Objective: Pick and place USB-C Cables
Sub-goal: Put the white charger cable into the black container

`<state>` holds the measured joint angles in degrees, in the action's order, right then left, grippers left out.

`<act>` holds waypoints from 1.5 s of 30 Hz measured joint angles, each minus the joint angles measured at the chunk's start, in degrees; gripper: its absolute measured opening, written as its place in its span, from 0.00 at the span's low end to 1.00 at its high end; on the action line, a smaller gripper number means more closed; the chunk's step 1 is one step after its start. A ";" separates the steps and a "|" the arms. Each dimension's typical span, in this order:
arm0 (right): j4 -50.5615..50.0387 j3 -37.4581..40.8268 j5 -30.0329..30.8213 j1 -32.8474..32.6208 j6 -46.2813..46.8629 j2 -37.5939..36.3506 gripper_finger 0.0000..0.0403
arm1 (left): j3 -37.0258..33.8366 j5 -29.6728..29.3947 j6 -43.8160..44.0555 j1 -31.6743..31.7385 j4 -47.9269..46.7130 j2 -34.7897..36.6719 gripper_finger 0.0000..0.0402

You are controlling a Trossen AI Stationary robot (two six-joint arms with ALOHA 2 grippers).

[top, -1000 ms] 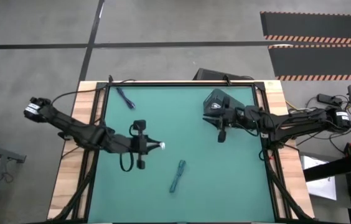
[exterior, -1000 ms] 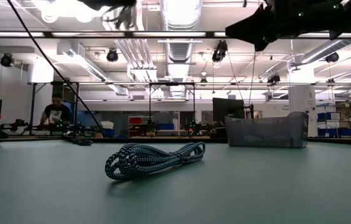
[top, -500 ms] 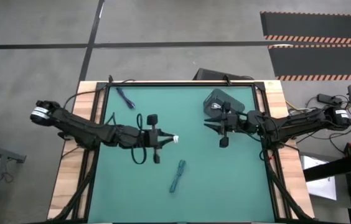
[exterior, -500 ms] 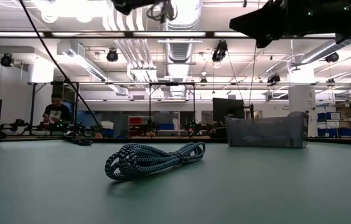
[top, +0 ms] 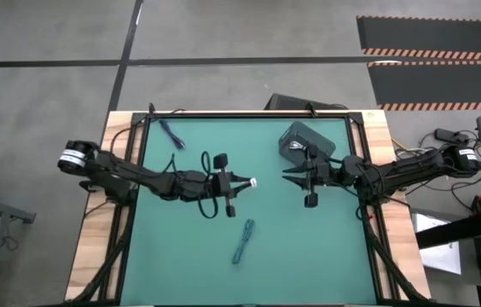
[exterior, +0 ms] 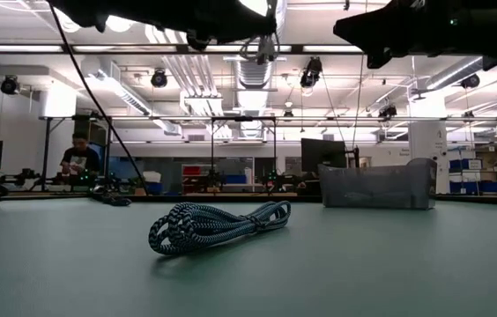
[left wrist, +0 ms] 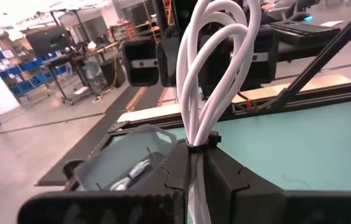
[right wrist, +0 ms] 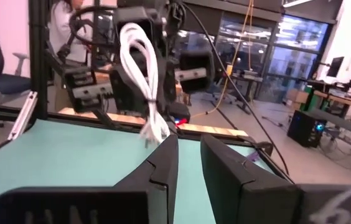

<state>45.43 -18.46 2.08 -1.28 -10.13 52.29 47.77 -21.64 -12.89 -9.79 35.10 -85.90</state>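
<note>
White cable bundle (left wrist: 208, 81) clamped between the fingers of the left gripper (top: 239, 183), held up off the green mat (top: 309, 247) near the table's middle, loops standing beyond the fingertips, a dark tie around its waist. Same bundle seen from the right wrist, hanging in the left gripper (right wrist: 143, 84) opposite. Right gripper (top: 290, 176) facing it across a gap, raised over the mat, fingers (right wrist: 163, 165) slightly apart and holding nothing. Teal cable bundle (top: 243, 240) lying on the mat nearer the front edge, apart from both grippers; in the low view, a braided coil (exterior: 216, 225) resting flat. Dark blue cable (top: 170, 134) near the far left corner of the mat. Grey bin (top: 307, 140) at the far side, just behind the right gripper, another pale cable (left wrist: 131, 174) lying inside it.
</note>
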 joint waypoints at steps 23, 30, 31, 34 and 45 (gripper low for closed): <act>1.42 -10.22 -2.65 0.02 -2.67 13.79 0.46 | 0.20 0.71 0.57 1.87 4.93 -3.35 0.03; 1.62 -13.37 -4.34 0.02 -3.38 17.36 0.46 | 0.16 0.67 0.55 1.97 4.82 -3.35 0.03; 1.60 -13.73 -5.01 0.02 -3.36 17.61 0.46 | 0.07 0.62 0.55 2.01 4.81 -3.35 0.03; 1.99 -14.75 -5.57 0.02 -3.38 18.56 0.45 | -0.09 0.43 0.53 2.27 4.70 -3.35 0.03; 3.97 -17.99 -5.16 0.04 -3.89 22.97 0.43 | -0.15 0.37 0.53 2.46 4.86 -3.35 0.03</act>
<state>49.39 -36.45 -3.08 -1.23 -14.02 75.27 47.62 -21.27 -12.36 -7.33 39.96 -89.25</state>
